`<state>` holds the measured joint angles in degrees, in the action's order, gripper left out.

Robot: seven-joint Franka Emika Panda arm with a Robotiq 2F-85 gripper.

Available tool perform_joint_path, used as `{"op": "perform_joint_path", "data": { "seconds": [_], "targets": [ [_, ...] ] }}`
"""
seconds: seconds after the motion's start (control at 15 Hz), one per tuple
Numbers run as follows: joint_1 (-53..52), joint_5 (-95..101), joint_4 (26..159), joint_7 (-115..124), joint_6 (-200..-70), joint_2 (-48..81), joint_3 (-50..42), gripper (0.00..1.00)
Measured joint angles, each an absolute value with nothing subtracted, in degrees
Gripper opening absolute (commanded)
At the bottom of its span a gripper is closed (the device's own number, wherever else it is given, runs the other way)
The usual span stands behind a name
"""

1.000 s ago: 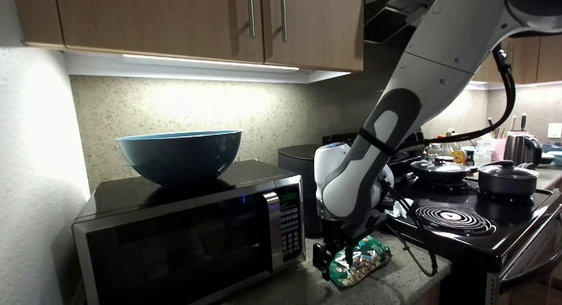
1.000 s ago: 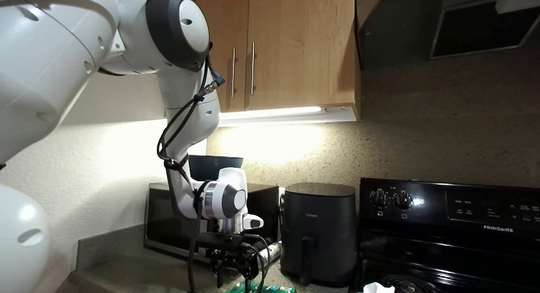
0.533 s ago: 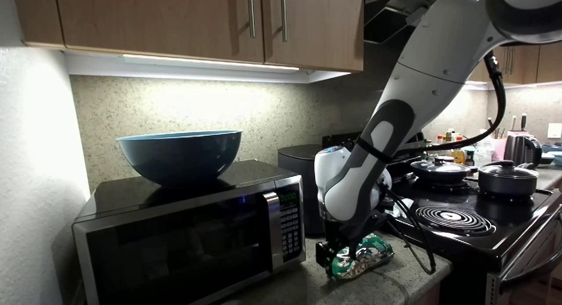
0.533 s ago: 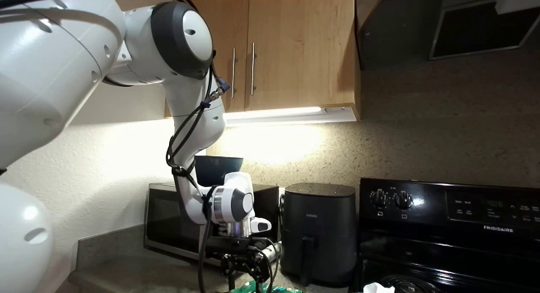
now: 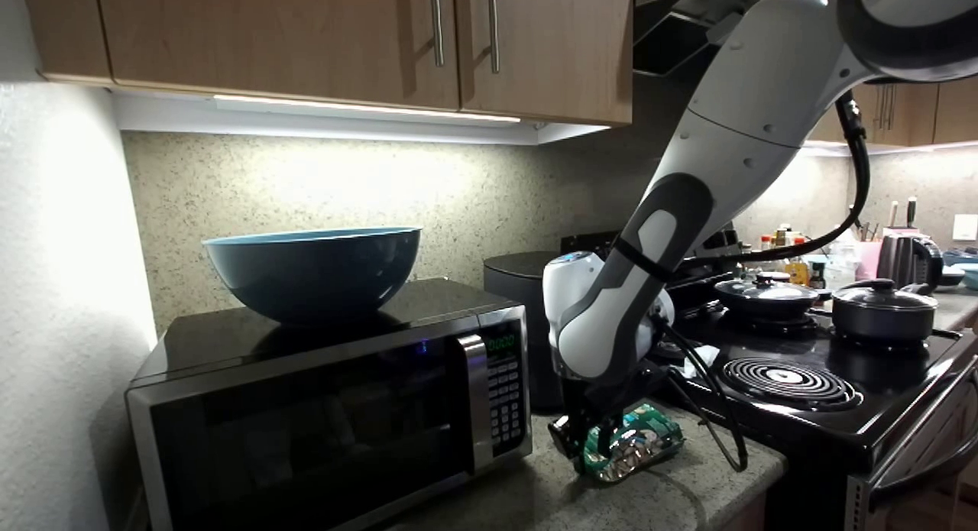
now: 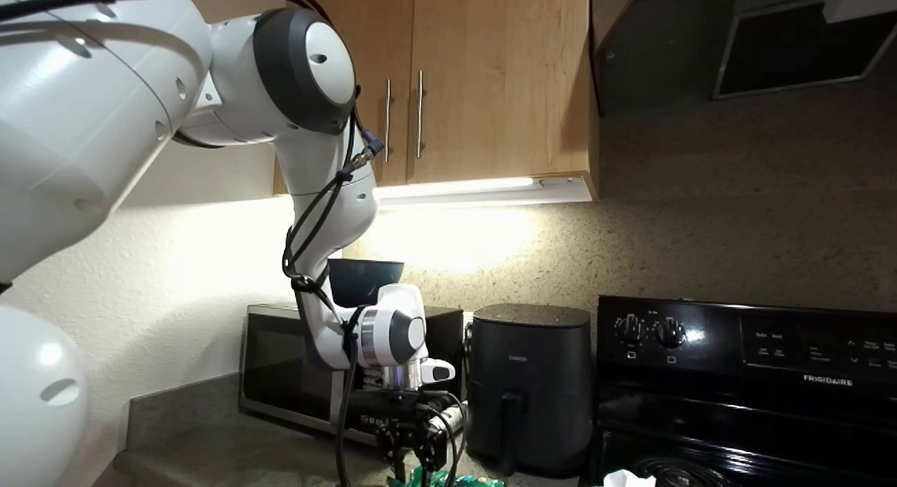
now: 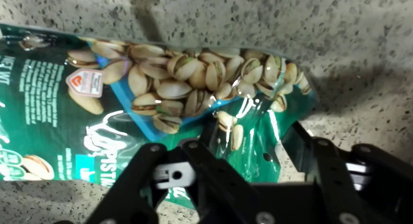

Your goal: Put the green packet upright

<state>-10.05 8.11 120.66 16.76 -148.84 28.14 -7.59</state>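
Wrist view: your fingers [image 7: 298,151] stood part-way apart, end of green pistachio pouch [image 7: 155,104] between them; couldn't tell whether gripped. Pouch lay flat on countertop [image 7: 348,27], bulk beyond one finger. Step, likely: grasping. Next move called for firm squeeze, then tipping upright.

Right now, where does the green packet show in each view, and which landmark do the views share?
In an exterior view: the green packet is low, right of centre, on the counter right of the microwave.
In an exterior view: the green packet is at the bottom edge near the middle, partly cut off.
In the wrist view: the green packet fills much of the left and centre.
Shared landmark: the gripper, in all three views.
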Motion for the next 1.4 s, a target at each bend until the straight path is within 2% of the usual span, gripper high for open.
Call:
{"op": "perform_joint_path", "data": {
  "seconds": [0.2, 0.33, 0.8, 1.13, 1.4],
  "targets": [
    [-10.0, 8.1, 120.0, 16.8, -147.9, 28.2, -7.7, 0.05],
    [-9.9, 8.1, 119.8, 16.8, -147.8, 28.2, -7.8, 0.01],
    [-8.1, 5.0, 119.4, 15.9, -147.7, 27.8, -5.9, 0.02],
    [2.3, -12.5, 122.7, 1.9, -144.7, 21.2, 3.1, 0.02],
    [7.9, -26.8, 128.4, -9.2, -142.7, 12.3, 5.2, 0.02]
  ]
}}
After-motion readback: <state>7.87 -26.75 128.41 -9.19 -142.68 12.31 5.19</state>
